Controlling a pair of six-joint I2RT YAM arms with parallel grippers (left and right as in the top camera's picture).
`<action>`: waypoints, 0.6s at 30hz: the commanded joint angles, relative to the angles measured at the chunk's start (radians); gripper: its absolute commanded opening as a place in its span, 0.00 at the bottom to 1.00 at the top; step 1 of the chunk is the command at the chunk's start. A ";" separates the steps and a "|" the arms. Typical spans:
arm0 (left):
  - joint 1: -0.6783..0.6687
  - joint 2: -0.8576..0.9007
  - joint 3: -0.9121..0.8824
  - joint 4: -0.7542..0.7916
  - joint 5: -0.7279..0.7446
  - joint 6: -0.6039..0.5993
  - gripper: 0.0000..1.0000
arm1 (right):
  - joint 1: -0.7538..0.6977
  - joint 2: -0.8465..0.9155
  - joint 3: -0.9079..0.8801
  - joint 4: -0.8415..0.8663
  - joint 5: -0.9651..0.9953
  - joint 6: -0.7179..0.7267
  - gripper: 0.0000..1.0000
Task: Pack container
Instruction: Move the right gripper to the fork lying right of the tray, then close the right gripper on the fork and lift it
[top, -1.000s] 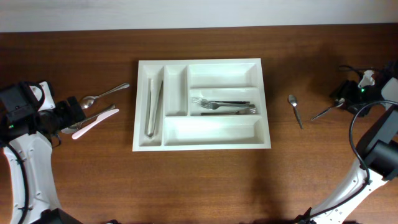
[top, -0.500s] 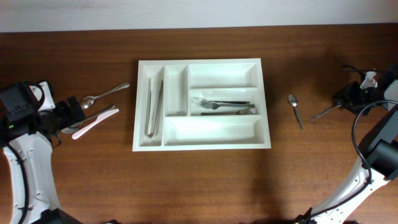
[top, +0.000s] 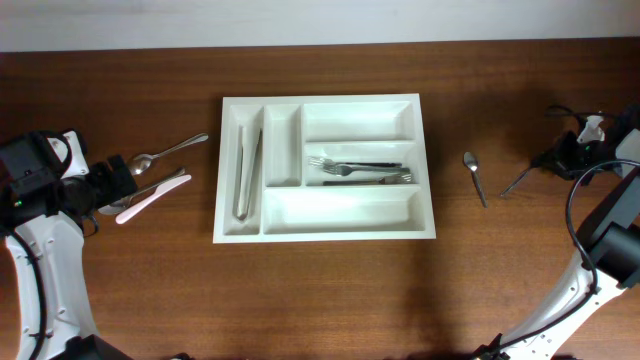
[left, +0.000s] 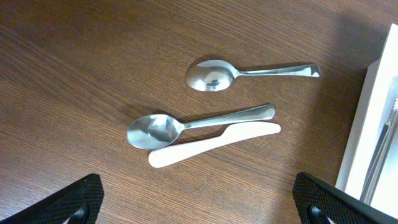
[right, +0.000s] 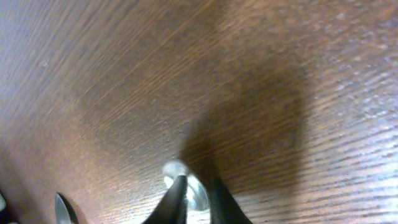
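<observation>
The wooden table (top: 320, 300) carries the container (top: 322, 232), a white five-compartment cutlery tray lying in the middle, well apart from both grippers. Its leftmost upright compartment holds metal tongs (top: 246, 172), and the middle long compartment holds several forks (top: 360, 169).

The left arm (top: 40, 245) reaches in from the left edge, its wrist pointing toward the tray. The left gripper (left: 211, 202) is spread wide, its fingers (left: 78, 199) above the wood and gripping nothing. Between it and the tray's left wall lie two spoons, one (left: 249, 72) farther off and one (left: 199, 124) closer, with a white plastic knife (left: 214, 143) just beside the closer spoon and roughly parallel to it.

The right arm (top: 612, 235) bends up the right edge, its wrist turned inward toward the tray. The right gripper (right: 200, 202) has its fingers drawn close together, pinching the end of a slim metal utensil (top: 520, 181) whose other end slants down toward the table. A teaspoon (top: 475, 178) lies on the wood between that utensil and the tray's right wall.
</observation>
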 joint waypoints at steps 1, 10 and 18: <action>0.003 0.005 0.016 0.003 0.018 -0.010 0.99 | 0.005 0.057 -0.021 0.004 0.021 -0.006 0.09; 0.003 0.005 0.016 0.003 0.017 -0.010 0.99 | 0.005 0.057 -0.021 0.025 -0.009 -0.006 0.04; 0.003 0.005 0.016 0.003 0.018 -0.010 0.99 | 0.001 0.057 -0.021 0.029 -0.051 -0.007 0.04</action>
